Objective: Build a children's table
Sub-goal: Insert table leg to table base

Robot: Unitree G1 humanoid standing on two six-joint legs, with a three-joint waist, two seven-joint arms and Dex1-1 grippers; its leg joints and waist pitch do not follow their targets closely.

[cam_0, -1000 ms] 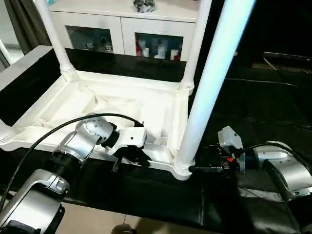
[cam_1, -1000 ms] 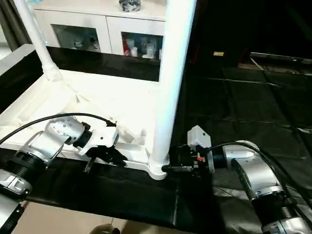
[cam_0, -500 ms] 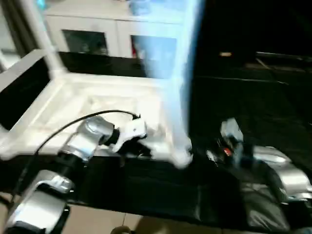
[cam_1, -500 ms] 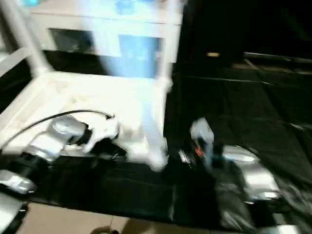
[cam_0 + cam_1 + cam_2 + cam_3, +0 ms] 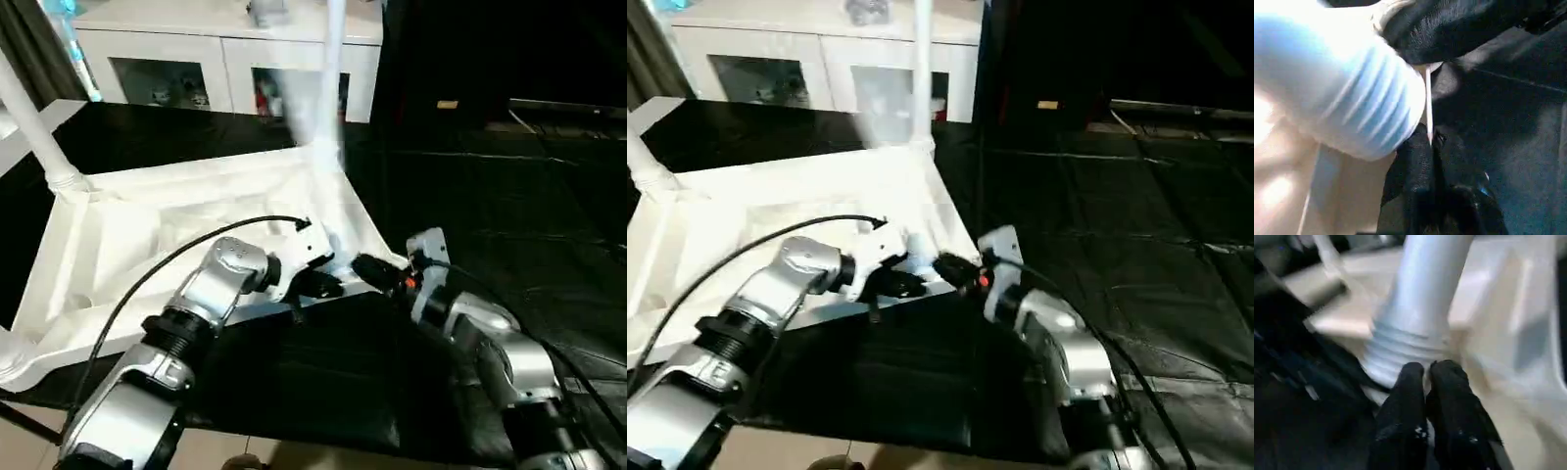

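Tabletop (image 5: pixel 127 235) check: finding it upside down on the black sheet (image 5: pixel 509 215), ribbed underside facing up, now lying skewed to the cabinet (image 5: pixel 167 59) instead of square to it as a second ago. Allowing for some camera shift, but reading this as a real turn of the piece.

Seeing one leg (image 5: pixel 34 122) standing in the far-left socket and another leg (image 5: pixel 328 88) at the far-right corner, blurred. Seeing, in the right wrist view, a leg's ribbed end, loose and tilting, directly ahead of the fingers (image 5: pixel 1400 401).

Noting the right gripper (image 5: pixel 364 266) at the near-right corner, fingers now pressed together with nothing between them, having been apart a second ago. Noting the left gripper (image 5: pixel 328 287) just beside it at the near rim, closed as before; a thin white edge running toward the seam of its fingers in the left wrist view, not telling whether pinched.

Judging: leg let go and left loose, both arms shifting the piece around; probably nearing the end of leg fitting, with turning upright not yet done.

Noting, beyond the sheet, the white glass-door cabinet against the back wall, small items showing behind its doors; darkness to the right.
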